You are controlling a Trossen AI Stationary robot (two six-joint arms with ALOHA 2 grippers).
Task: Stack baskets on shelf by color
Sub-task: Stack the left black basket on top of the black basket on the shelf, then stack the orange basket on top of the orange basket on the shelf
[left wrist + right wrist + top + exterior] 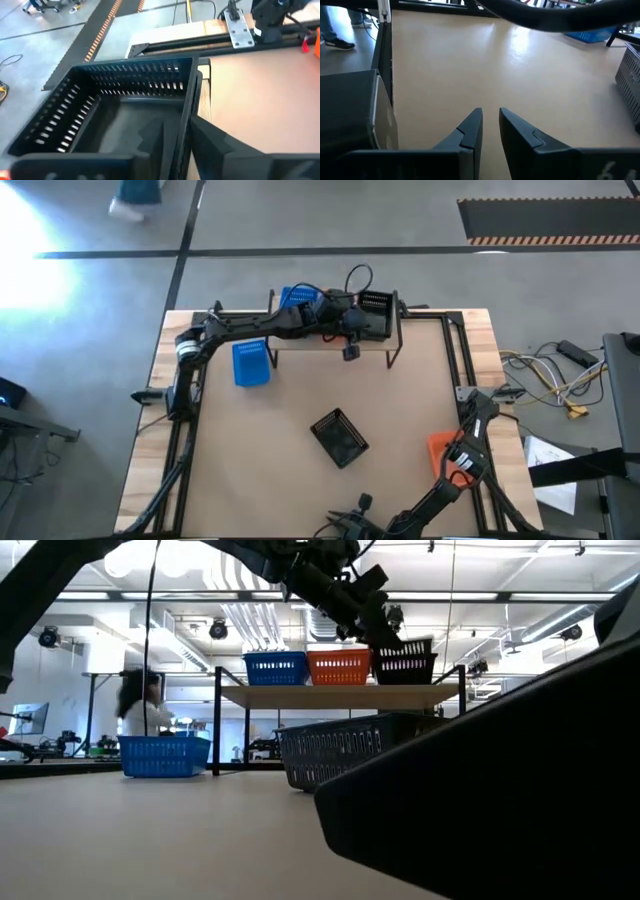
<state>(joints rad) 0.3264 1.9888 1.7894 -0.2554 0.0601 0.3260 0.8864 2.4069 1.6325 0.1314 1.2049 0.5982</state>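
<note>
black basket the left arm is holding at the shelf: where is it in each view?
High: black basket at the shelf's right end.
Low: upper centre-right, tilted over the shelf.
Left wrist: fills the left half, gripped.
Right wrist: not in it.
Shared landmark: the shelf's right end.

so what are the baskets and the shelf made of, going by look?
Black basket in the left gripper: looks like moulded plastic, matte, with slotted walls. Blue basket on the table: same perforated plastic look. Shelf: light wood-look top, possibly laminate, on thin black legs, likely metal.
</note>
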